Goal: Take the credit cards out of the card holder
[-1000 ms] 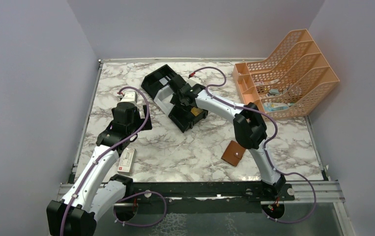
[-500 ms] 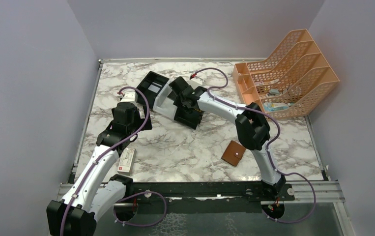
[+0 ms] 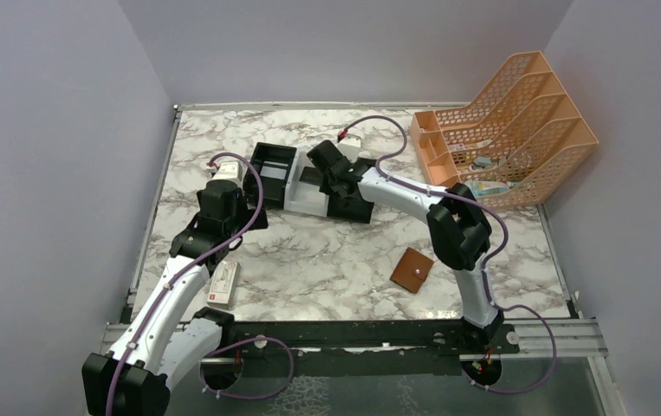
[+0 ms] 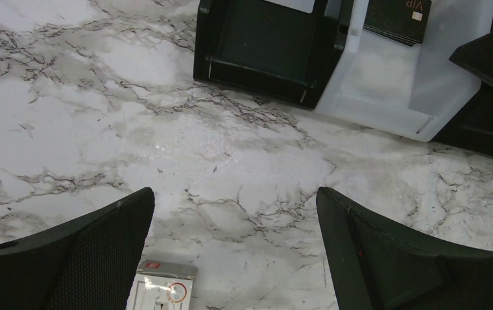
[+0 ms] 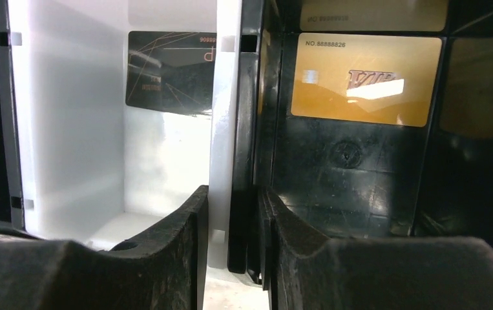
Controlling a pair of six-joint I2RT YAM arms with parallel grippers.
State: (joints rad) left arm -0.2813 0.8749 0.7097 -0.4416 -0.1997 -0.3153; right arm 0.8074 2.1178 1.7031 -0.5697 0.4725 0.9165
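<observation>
The card holder [image 3: 411,269], a flat brown wallet with a stud, lies shut on the marble to the right of centre, away from both grippers. The credit cards are in view. My right gripper [image 3: 337,178] reaches into the black-and-white tray [image 3: 262,173]; in the right wrist view its jaws [image 5: 234,194] press on the divider wall [image 5: 243,129] between the white and black compartments. A gold card [image 5: 365,79] lies in the black compartment and a dark card [image 5: 169,71] in the white one. My left gripper [image 4: 234,197] hangs open over bare marble.
A long white box with a red mark [image 3: 223,282] lies near the left arm and shows by the left finger [image 4: 163,290]. An orange mesh file rack [image 3: 508,130] stands at the back right. Grey walls enclose the table on three sides.
The right gripper's jaws have narrowed onto the tray's divider, and the tray has swung from a diagonal to lie nearly level across the table. The left arm and the wallet have not moved.
</observation>
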